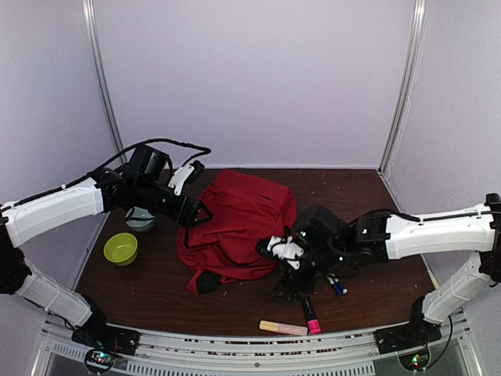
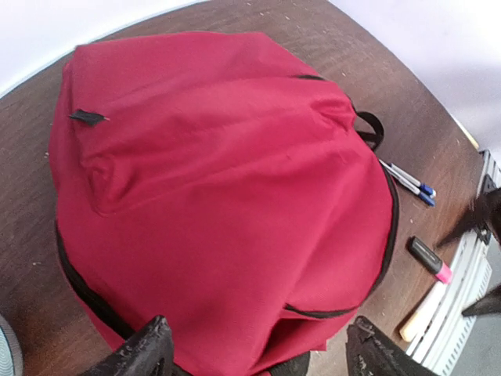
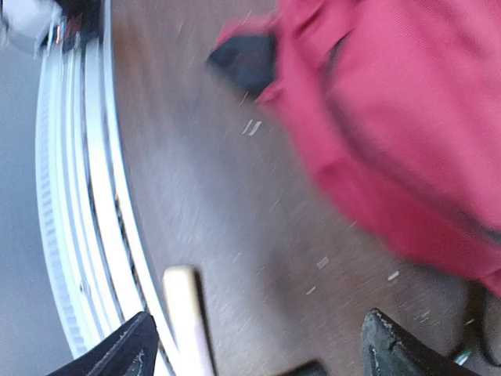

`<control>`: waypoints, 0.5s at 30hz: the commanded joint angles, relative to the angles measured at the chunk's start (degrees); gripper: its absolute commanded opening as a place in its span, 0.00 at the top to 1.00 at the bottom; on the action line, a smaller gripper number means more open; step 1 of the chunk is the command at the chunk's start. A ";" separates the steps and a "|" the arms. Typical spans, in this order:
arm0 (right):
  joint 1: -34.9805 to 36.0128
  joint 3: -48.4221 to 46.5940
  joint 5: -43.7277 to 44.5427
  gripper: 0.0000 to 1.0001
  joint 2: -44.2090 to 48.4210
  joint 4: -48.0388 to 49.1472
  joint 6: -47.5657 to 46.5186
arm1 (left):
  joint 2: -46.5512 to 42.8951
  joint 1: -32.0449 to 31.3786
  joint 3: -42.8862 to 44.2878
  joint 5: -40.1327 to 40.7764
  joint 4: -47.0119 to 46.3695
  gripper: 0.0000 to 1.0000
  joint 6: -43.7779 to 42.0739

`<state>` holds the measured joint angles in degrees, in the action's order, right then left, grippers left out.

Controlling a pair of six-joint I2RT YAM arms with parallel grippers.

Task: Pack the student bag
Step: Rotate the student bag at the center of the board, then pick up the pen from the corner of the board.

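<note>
The table [image 1: 156, 294] carries the bag [image 1: 235, 223] at its middle, slumped in a red heap that runs from far right to near left, no opening in sight and its black zip [image 2: 389, 227] curving round one edge. The left gripper [image 2: 258, 356] is the nearer: it sits at the bag's left edge with jaws spread wide and gripping nothing, and the red cloth lies straight ahead and partly between the fingertips. The right gripper [image 3: 262, 352] is also wide open and empty; it looks down on bare table by the near rail, and the bag lies off to one side of its jaws, not between them. A green bowl [image 1: 120, 248] stands well left. Near the right gripper lie a yellow marker [image 1: 283, 327], a pink marker [image 1: 311, 317] and pens [image 1: 337, 286]. The right arm likely takes the cloth first.
</note>
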<state>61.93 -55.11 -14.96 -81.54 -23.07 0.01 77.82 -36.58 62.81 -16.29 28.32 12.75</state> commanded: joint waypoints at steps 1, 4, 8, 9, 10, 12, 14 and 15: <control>7.25 -0.68 8.11 0.10 -4.40 -11.47 -3.07 | 2.50 1.34 2.63 -0.51 -1.18 0.21 -0.97; 12.15 -3.00 13.07 0.12 -9.57 -15.45 -2.76 | 2.81 1.38 2.62 -1.58 -1.96 0.20 -1.01; 16.14 -4.88 17.05 0.14 -16.04 -17.47 -2.57 | 1.42 1.45 0.75 -0.40 -2.91 0.20 -0.89; 16.58 -5.43 17.58 0.16 -17.62 -17.79 -2.29 | 1.04 1.47 0.33 0.27 -2.85 0.20 -0.89; 16.76 -6.09 17.97 0.18 -18.95 -18.13 -2.03 | 0.52 1.46 0.17 0.74 -2.79 0.19 -0.97; 16.87 -7.12 18.46 0.25 -21.06 -18.56 -1.63 | -0.14 1.46 -0.02 1.05 -2.46 0.19 -1.26; 16.82 -7.68 18.35 0.39 -22.02 -18.40 -1.55 | -0.59 1.50 -0.27 1.46 -2.18 0.19 -1.53; 16.86 -7.91 18.36 0.47 -22.14 -18.27 -1.51 | -0.83 1.50 -0.45 1.54 -2.13 0.19 -1.66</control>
<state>79.44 -62.00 -2.63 -101.47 -40.05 -1.56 79.15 -35.20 63.24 -15.86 27.94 12.27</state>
